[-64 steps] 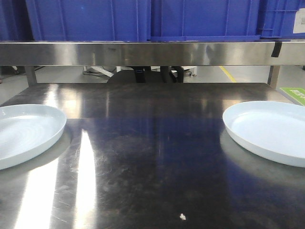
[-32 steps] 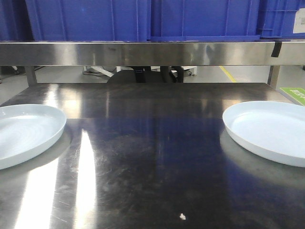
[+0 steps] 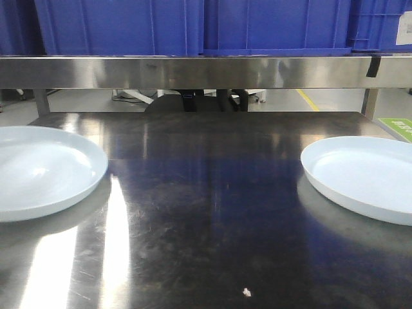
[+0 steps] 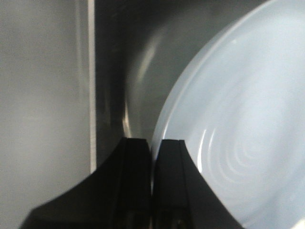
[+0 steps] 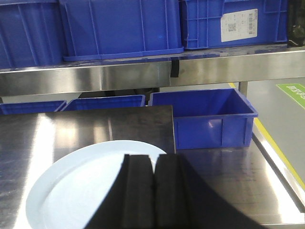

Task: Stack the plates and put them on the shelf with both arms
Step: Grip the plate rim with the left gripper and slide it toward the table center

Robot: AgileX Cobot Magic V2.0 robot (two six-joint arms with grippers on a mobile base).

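Two pale bluish-white plates are at the dark steel tabletop: the left plate, held just off it, and the right plate, lying on it. In the left wrist view my left gripper is shut on the left plate's rim, which shows as a thin pale line between the black fingers. In the right wrist view my right gripper is shut, with no gap, over the near right part of the right plate. The shelf's steel front rail runs across the back and also shows in the right wrist view. Neither gripper shows in the front view.
Large blue crates fill the shelf tier above the rail. An open blue crate stands past the table's far right edge, with more blue crates to its left. A small white speck lies near the table's front.
The left plate has shifted to the right and its near edge sits higher in the view. The right plate has not moved.
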